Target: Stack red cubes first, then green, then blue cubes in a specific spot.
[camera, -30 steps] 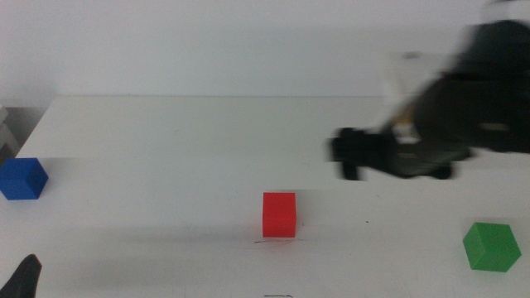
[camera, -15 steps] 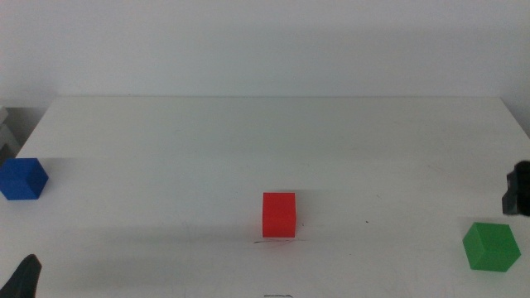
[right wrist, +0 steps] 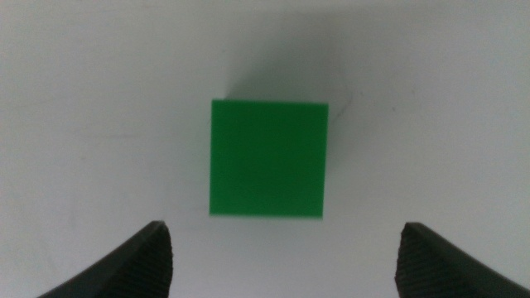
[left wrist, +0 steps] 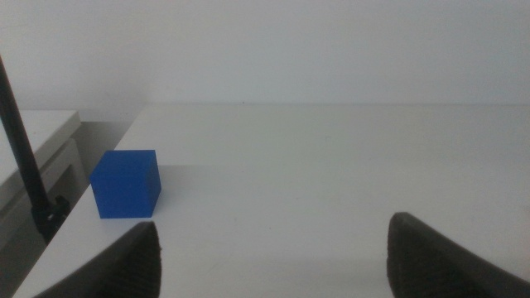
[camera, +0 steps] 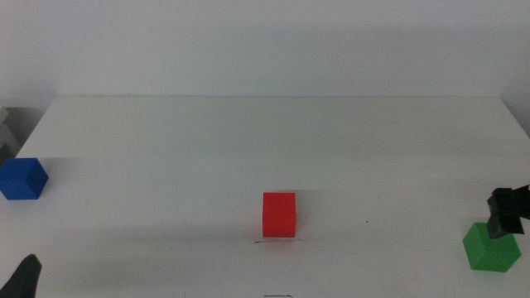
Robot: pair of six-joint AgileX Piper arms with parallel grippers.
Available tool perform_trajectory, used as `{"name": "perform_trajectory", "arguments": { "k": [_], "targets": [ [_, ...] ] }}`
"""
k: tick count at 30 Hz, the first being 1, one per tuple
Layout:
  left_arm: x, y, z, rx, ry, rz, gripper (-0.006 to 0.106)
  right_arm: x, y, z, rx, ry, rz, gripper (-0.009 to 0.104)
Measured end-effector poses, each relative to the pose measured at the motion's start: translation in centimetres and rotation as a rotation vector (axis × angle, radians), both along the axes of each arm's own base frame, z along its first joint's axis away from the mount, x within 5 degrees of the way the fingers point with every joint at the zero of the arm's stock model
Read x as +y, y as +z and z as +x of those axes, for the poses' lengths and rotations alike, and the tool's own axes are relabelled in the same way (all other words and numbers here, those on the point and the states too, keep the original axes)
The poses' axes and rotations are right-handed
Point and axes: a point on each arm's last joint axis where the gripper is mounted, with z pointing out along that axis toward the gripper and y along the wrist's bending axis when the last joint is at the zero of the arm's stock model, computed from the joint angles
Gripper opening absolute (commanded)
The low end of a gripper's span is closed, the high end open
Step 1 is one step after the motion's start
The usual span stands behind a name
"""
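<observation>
The red cube [camera: 279,214] stands alone near the table's front middle. The green cube [camera: 492,246] sits at the front right. My right gripper [camera: 507,217] hovers over it with jaws open. In the right wrist view the green cube [right wrist: 267,157] lies between and beyond the spread jaws of the right gripper [right wrist: 281,257], untouched. The blue cube [camera: 22,178] rests at the far left edge. My left gripper [camera: 22,277] waits at the bottom left corner. In the left wrist view the left gripper [left wrist: 273,261] is open and empty, with the blue cube [left wrist: 125,183] ahead of it.
The white table [camera: 273,141] ends at a white wall behind. A dark thin rod [left wrist: 23,157] and a grey ledge [left wrist: 33,136] stand beyond the table's left edge, close to the blue cube.
My right arm has swung away from the back right of the table, reached the right edge of the view, and come back in over the green cube. The cubes and left arm have not moved.
</observation>
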Motion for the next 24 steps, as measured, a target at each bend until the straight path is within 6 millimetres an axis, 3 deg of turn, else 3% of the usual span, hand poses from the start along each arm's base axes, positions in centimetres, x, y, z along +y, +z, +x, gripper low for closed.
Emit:
{"name": "perform_trajectory", "arguments": {
  "k": [15,22,24],
  "targets": [
    [0.0,0.0,0.0,0.0,0.0,0.0,0.093,0.1,-4.7,3.1,0.047,0.025,0.001,0.078],
    [0.0,0.0,0.0,0.0,0.0,0.0,0.093,0.2,-6.0,3.6,0.075,0.025,0.002,0.066],
    [0.0,0.0,0.0,0.0,0.0,0.0,0.093,0.2,-6.4,3.7,0.088,0.025,0.002,0.058]
  ]
}}
